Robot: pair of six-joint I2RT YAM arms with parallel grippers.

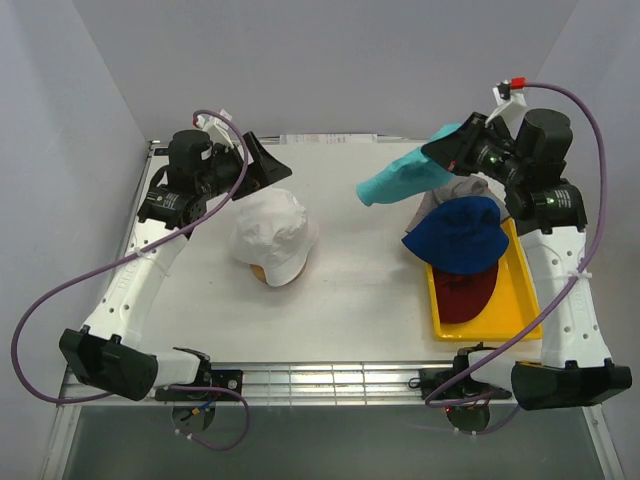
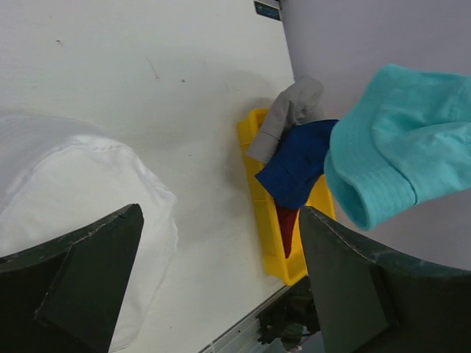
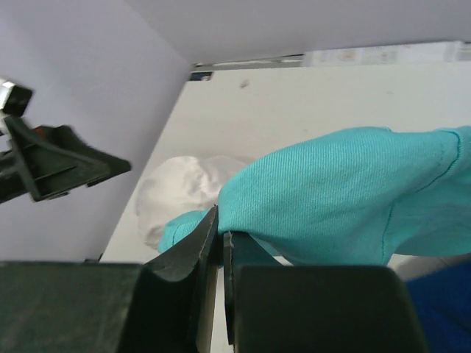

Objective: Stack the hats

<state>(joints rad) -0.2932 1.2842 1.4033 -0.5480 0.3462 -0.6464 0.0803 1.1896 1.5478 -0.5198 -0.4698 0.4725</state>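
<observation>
A white hat (image 1: 276,237) sits on a round wooden stand (image 1: 262,272) at mid-table. My left gripper (image 1: 272,166) hovers open behind it with nothing between its fingers; in the left wrist view the gripper (image 2: 221,212) frames the white hat (image 2: 73,191) and bare table. My right gripper (image 1: 455,150) is shut on the brim of a teal hat (image 1: 405,178), held in the air at the back right. The pinch (image 3: 221,224) on the teal hat (image 3: 346,198) shows in the right wrist view. Navy (image 1: 460,233), dark red (image 1: 465,292) and grey (image 1: 455,190) hats lie piled on the tray.
The flat yellow tray (image 1: 500,330) lies at the right, beside my right arm. Grey walls close in the table at the back and sides. A metal rail runs along the near edge. Bare table lies between the stand and the tray.
</observation>
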